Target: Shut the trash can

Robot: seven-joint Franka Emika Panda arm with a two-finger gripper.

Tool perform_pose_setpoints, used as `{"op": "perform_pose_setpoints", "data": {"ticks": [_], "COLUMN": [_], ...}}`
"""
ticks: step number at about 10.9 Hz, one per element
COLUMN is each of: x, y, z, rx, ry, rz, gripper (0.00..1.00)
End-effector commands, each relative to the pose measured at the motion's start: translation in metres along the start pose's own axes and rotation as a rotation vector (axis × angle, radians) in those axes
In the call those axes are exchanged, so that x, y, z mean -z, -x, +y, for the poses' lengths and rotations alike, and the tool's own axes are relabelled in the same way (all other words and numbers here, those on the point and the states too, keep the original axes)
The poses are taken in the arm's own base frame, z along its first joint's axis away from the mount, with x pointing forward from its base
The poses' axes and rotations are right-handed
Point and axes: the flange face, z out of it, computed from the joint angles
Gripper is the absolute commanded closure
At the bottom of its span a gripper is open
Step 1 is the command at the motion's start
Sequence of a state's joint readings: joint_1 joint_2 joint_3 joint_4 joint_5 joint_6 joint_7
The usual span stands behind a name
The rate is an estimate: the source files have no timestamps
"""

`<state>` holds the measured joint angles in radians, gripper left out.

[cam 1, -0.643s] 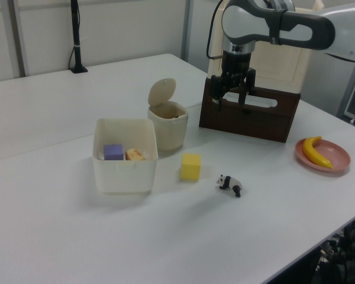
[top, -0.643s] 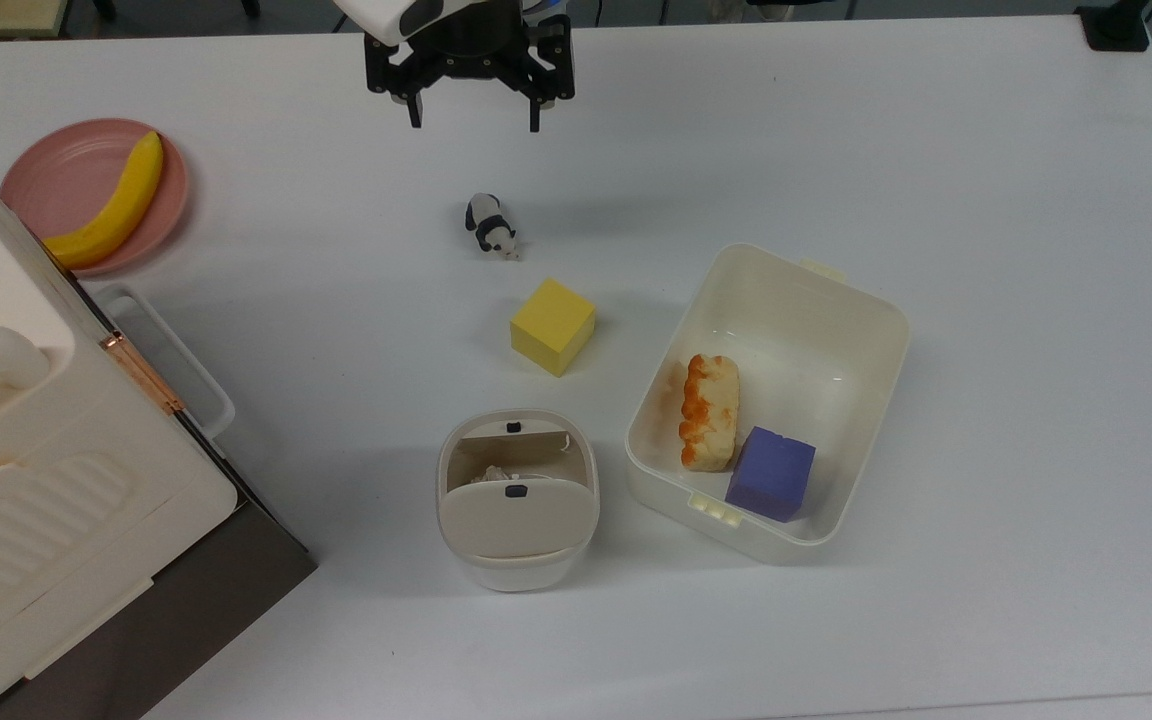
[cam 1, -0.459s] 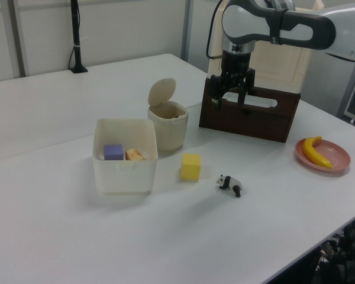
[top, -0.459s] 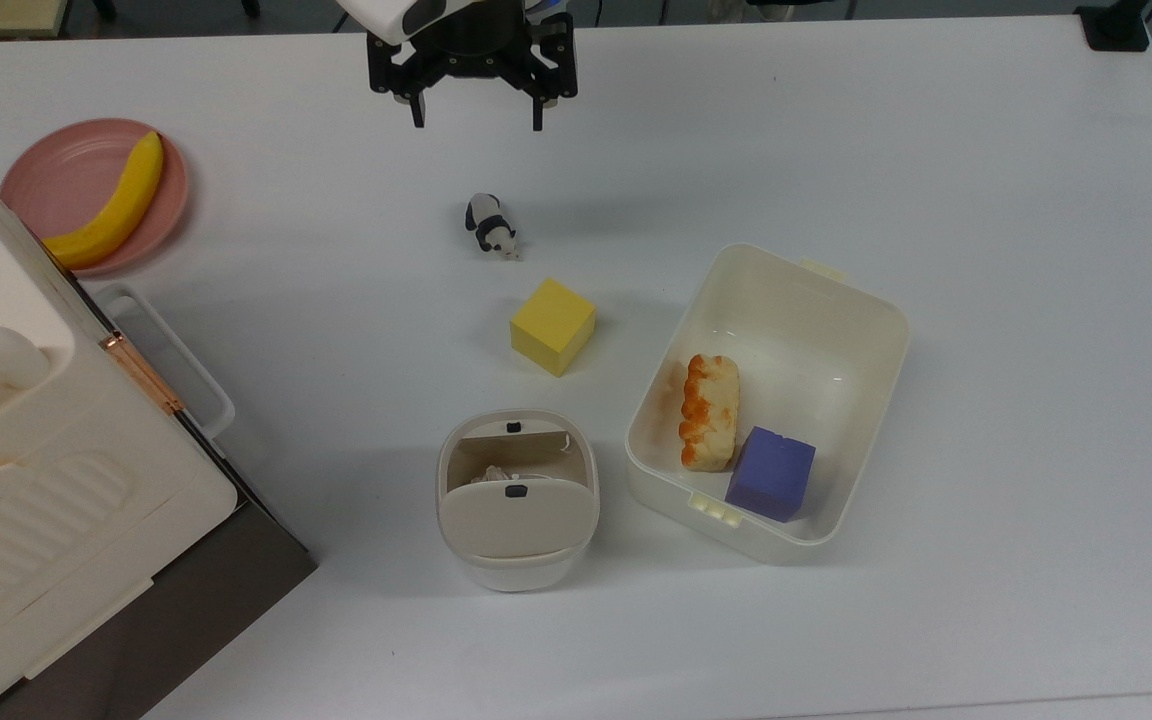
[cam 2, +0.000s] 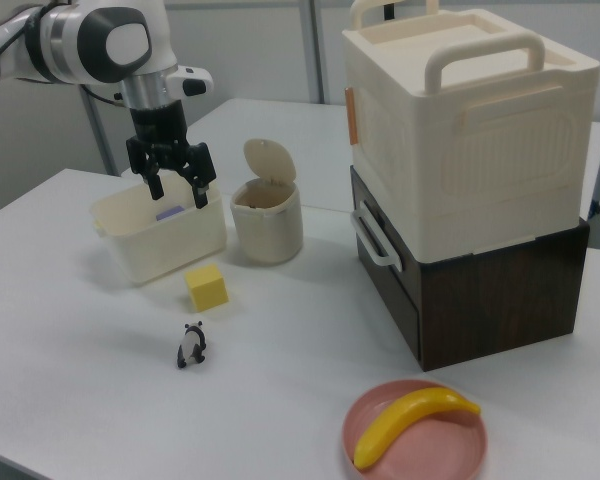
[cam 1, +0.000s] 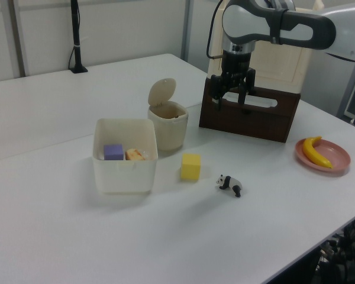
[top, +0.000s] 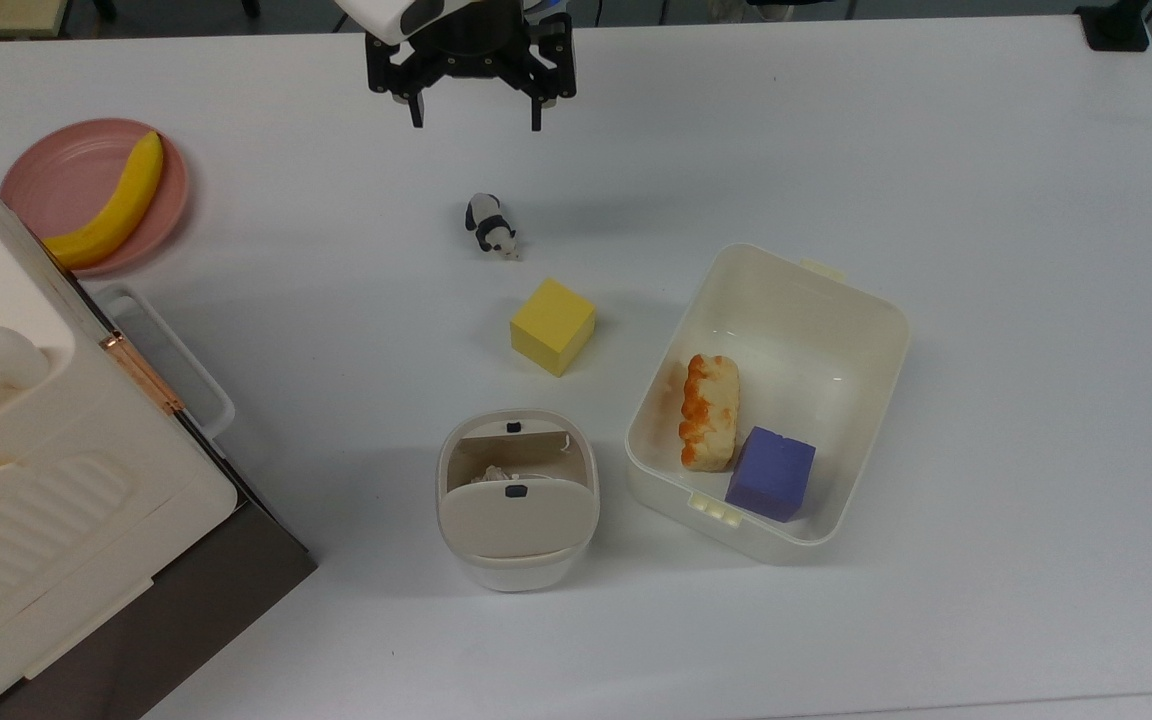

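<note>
Banana (top: 108, 205) on plate (top: 56, 170)

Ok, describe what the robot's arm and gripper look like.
The arm is glossy white with rounded links and dark grey to black bands at the joints. A black cable loops down beside it in the left view. The gripper is black, with a boxy body and two slim black fingers.

Bright, even overhead light; soft faint shadows on white table (top: 836, 150); mild glare.
</note>
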<state>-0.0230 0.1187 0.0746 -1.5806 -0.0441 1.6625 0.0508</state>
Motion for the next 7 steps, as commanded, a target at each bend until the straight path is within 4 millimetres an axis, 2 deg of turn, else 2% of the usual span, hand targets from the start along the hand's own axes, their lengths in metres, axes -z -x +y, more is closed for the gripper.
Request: {"op": "perform_pose_setpoints", "data": {"ticks": [1,7], "x": [0.002,-0.019], "y": [0.004,-0.007], "z": [0.001,-0.007], "rx": [0.021,0.049], "ry": [0.005,0.001], "rz": [-0.012,0.014], "gripper": [0.0,0.0]}}
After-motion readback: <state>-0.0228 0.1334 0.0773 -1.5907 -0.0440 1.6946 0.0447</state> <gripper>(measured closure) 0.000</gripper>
